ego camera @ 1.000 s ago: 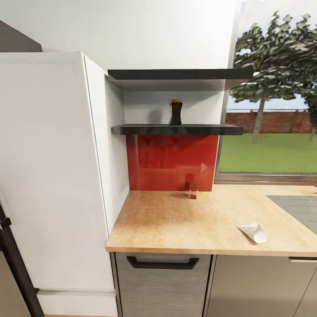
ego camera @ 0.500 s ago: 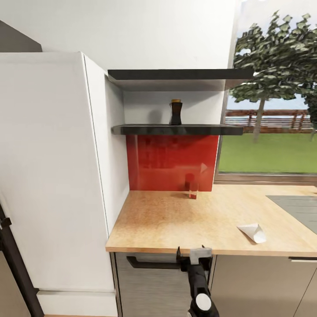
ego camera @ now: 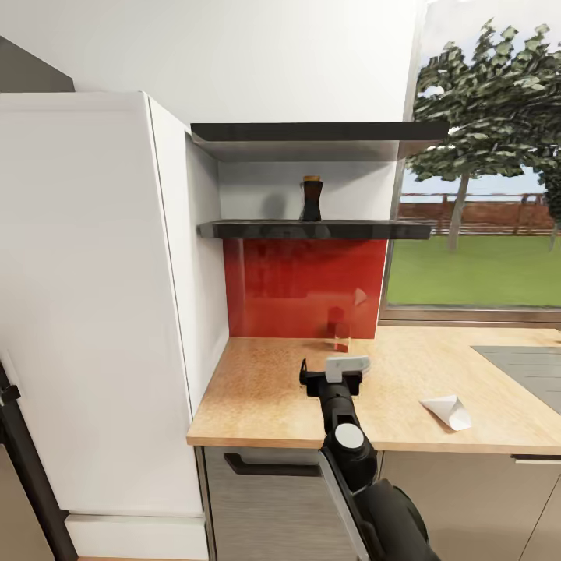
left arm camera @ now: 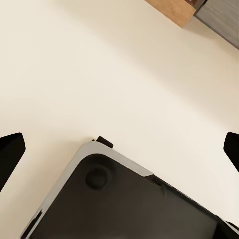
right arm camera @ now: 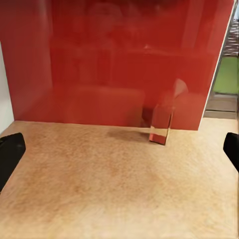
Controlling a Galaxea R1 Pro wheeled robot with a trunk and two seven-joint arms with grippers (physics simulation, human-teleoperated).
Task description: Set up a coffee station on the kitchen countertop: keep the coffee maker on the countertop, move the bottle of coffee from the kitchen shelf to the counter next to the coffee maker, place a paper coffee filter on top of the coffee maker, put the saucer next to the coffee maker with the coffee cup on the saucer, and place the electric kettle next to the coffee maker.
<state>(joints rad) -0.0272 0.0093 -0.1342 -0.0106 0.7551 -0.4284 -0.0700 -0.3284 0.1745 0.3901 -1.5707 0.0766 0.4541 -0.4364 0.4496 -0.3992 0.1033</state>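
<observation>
The dark bottle of coffee [ego camera: 312, 199] stands upright on the lower black shelf [ego camera: 257, 230], above the red backsplash. A white paper coffee filter [ego camera: 446, 411] lies on the wooden countertop [ego camera: 265, 389] near its front edge, to the right. My right gripper [ego camera: 333, 366] hovers open over the front of the counter, well below the bottle and left of the filter. In the right wrist view the right gripper [right arm camera: 119, 149] faces the backsplash with its fingertips [right arm camera: 10, 154] wide apart and nothing between them. My left gripper [left arm camera: 119, 149] is open over pale floor and my dark base.
A small red and clear block [ego camera: 341, 336] [right arm camera: 160, 129] stands on the counter against the backsplash [ego camera: 304, 284]. A tall white cabinet [ego camera: 93, 296] walls off the left. A grey sink [ego camera: 526, 370] lies at the right, under the window. A drawer handle [ego camera: 265, 467] sits below the counter.
My right arm has come up from below the picture and reached forward over the counter's front edge. The bottle, filter and block have not moved.
</observation>
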